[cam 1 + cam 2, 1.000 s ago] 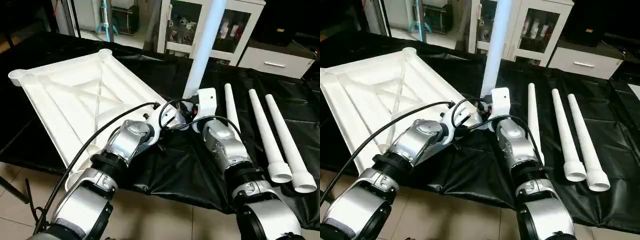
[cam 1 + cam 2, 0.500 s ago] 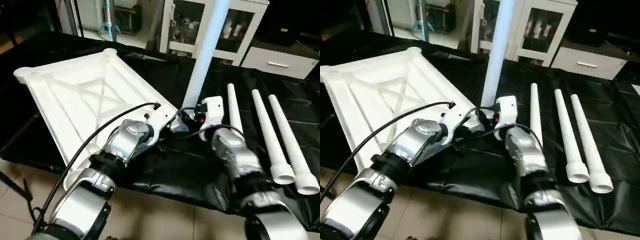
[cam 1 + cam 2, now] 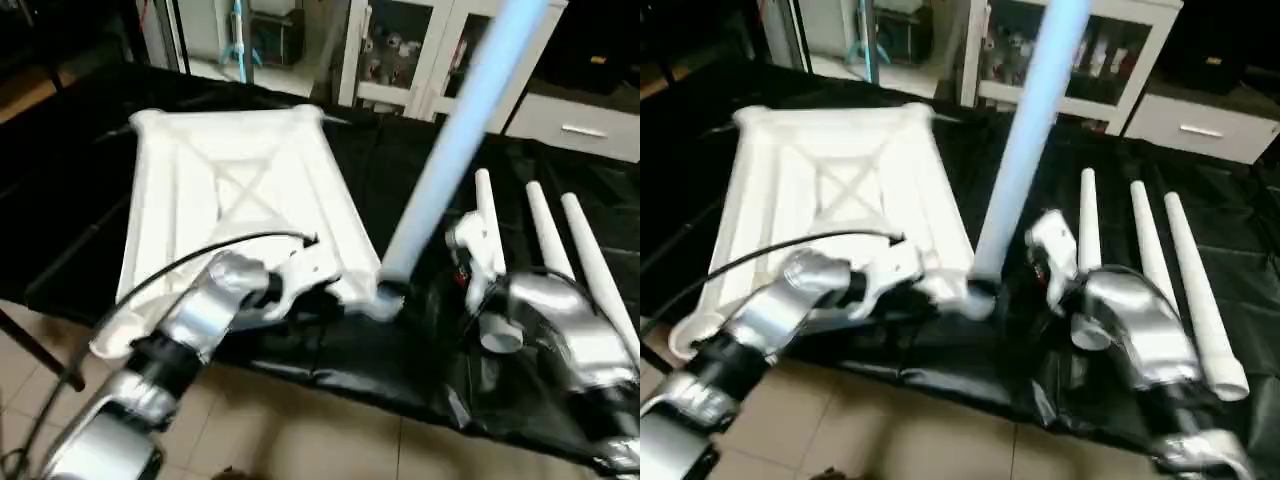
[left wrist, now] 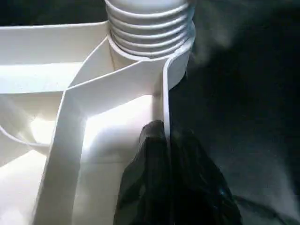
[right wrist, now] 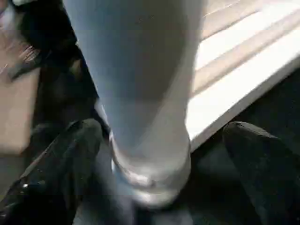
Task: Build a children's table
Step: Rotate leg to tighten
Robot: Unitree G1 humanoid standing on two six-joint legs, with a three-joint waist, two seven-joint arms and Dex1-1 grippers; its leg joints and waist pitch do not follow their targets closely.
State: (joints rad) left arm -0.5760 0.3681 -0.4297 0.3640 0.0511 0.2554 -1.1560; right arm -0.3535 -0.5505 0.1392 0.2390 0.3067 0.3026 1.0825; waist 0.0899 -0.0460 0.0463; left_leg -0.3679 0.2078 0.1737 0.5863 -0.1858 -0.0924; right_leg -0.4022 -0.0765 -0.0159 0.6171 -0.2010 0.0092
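In the left eye view, the white plastic table top (image 3: 235, 215) lies upside down on the black-cloth desk (image 3: 70, 190), with its crossed ribs facing up. One long white tube leg (image 3: 450, 165) stands in the near right corner of the top and leans away to the right. Three more white tube legs (image 3: 570, 245) lie side by side on the cloth, to the right of the standing leg. The left silver arm (image 3: 205, 310) reaches to the near edge of the top. The right silver arm (image 3: 560, 335) is beside the standing leg.

In the left wrist view, the left hand (image 4: 164, 140) is shut tight on the thin side wall of the top, one black finger on each side. The ridged screw post of the top (image 4: 147, 23) sits in the corner just past it.

In the right wrist view, the right hand (image 5: 154, 154) is wide open. Its two black fingers (image 5: 70, 154) stand on either side of the leg's base and do not touch it.
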